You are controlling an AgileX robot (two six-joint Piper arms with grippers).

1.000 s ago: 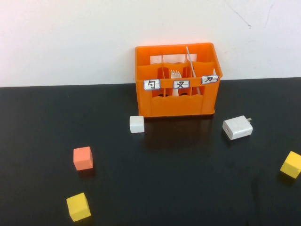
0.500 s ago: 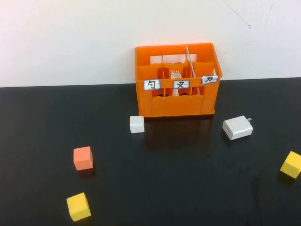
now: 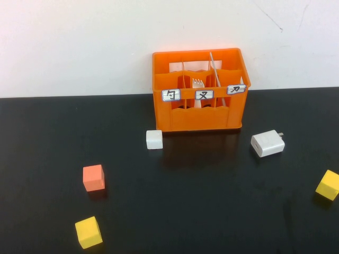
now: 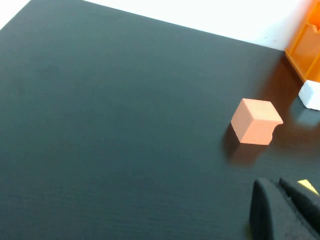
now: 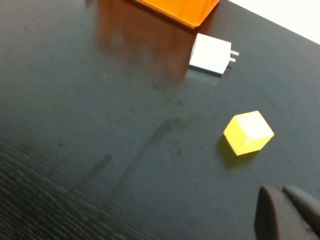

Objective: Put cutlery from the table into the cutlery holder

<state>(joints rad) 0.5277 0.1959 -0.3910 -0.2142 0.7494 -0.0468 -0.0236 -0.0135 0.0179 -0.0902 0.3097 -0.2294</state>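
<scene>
The orange cutlery holder sits at the back edge of the table, with three small white labels carrying black characters I can't read. The fork stands upright in the middle compartment, tines up; the knife leans upright by the middle/right divider. Left gripper hangs near the orange cube, right gripper near a yellow cube; both look closed, holding nothing.

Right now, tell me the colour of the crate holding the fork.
Bright orange crate, white fork inside; clearest in the high view. Left gripper and right gripper hang over the table.
</scene>
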